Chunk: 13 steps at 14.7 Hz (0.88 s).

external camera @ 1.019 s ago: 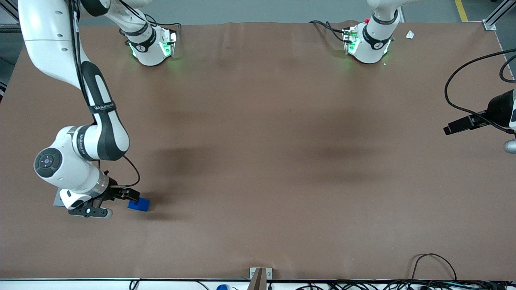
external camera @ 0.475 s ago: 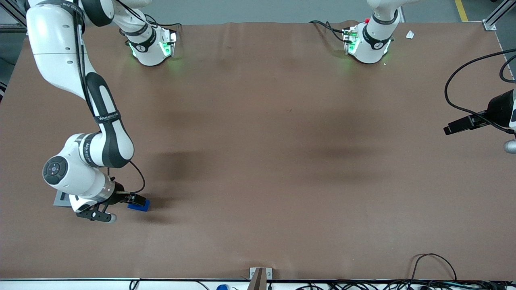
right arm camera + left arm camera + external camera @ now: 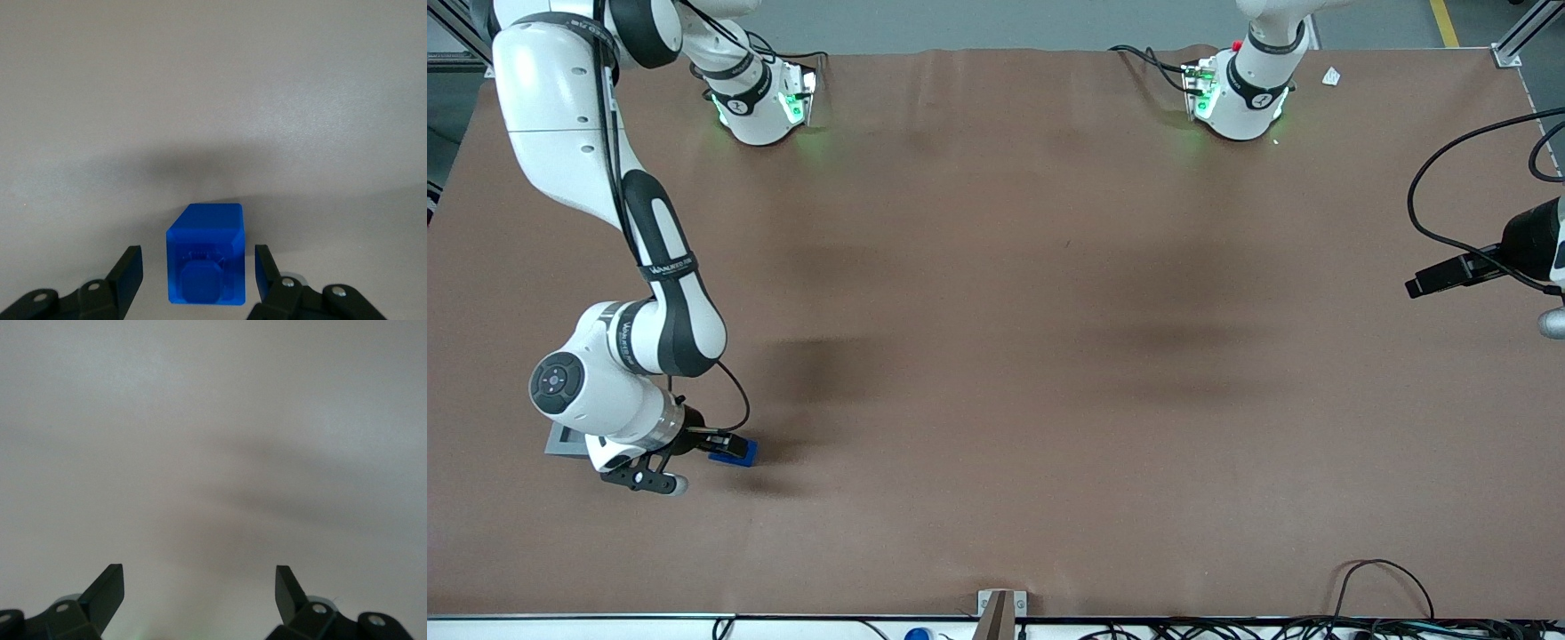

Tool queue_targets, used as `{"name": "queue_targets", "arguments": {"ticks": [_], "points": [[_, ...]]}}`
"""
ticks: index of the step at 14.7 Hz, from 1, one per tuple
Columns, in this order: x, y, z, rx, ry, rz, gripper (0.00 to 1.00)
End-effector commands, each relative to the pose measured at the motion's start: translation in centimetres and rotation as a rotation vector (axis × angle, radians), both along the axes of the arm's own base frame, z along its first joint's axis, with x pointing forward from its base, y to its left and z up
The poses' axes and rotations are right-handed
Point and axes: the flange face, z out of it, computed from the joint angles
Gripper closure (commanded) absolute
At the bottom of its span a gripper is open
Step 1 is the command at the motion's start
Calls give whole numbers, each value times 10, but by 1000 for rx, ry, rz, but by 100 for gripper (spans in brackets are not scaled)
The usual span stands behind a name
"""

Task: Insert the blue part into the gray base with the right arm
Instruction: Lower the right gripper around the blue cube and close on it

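Observation:
The blue part (image 3: 740, 452) lies on the brown table near the working arm's end, mostly covered by my gripper (image 3: 725, 444) in the front view. In the right wrist view the blue part (image 3: 205, 257) sits between my gripper's (image 3: 197, 261) two black fingers (image 3: 125, 272), which stand apart on either side of it with a gap on each side. The gripper is open and low over the table. The gray base (image 3: 562, 439) rests on the table beside the wrist, farther toward the working arm's end, and the arm hides most of it.
The brown table (image 3: 996, 356) stretches wide toward the parked arm's end. Both arm bases (image 3: 760, 107) stand at the table edge farthest from the front camera. A black cable (image 3: 734, 396) loops by the wrist. A small bracket (image 3: 996, 609) sits at the nearest edge.
My wrist has shifted toward the blue part and the gripper now straddles it. More of the gray base shows beside the wrist. The blue part has not moved.

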Motion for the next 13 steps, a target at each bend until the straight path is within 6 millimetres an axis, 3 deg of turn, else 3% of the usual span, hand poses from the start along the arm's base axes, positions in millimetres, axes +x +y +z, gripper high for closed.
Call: {"name": "queue_targets", "arguments": {"ticks": [1,8,13], "points": [[3,-4,-1,-5,-7,-5,29],[4,-7,-8,-20,-17,-1,35],[4,-6,-7,-19,-17,1,49]]}}
